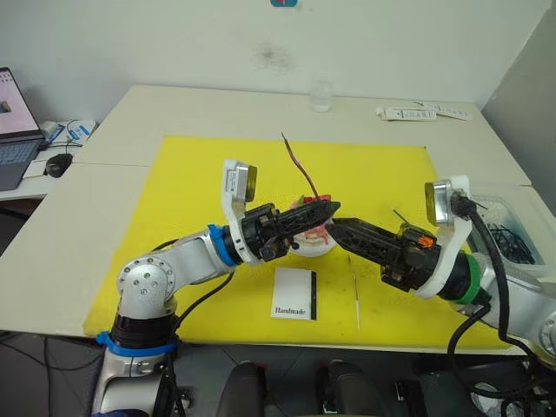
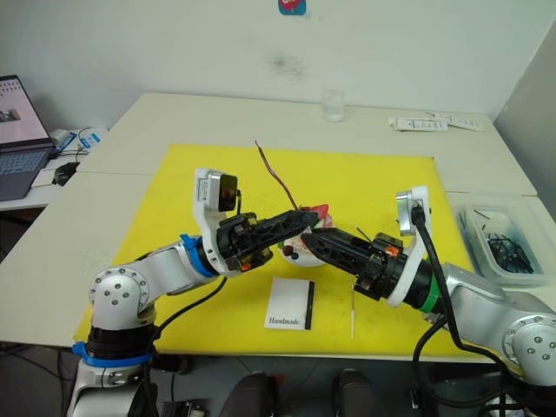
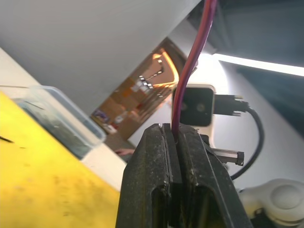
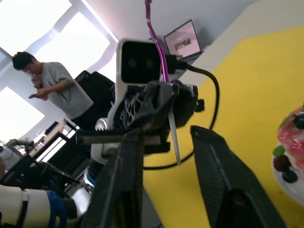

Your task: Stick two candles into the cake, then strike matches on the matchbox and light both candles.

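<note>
Your left gripper (image 1: 323,207) is clamped on a candle (image 1: 300,169); right gripper (image 4: 166,147) spread. It's thin, brittle: grip near its base.

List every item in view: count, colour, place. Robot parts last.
candles: two; one purple, clamped in the left gripper, rising over the mat; one white, lying on the mat right of the matchbox
cake: one, pink and white with a red strawberry, mat centre, under the gripper tips
matchbox: one, white with a black strip, near mat edge
mat: one, yellow, on the table
table: pale
glass: one, clear, far table edge
plastic bin: one, clear, with dark sticks inside, right of the mat
laptop: one, far left
mouse: one, black, beside the laptop
person: one, grey shirt, background of the right wrist view
left gripper: black, shut on a candle
right gripper: black, open, by the cake
</note>
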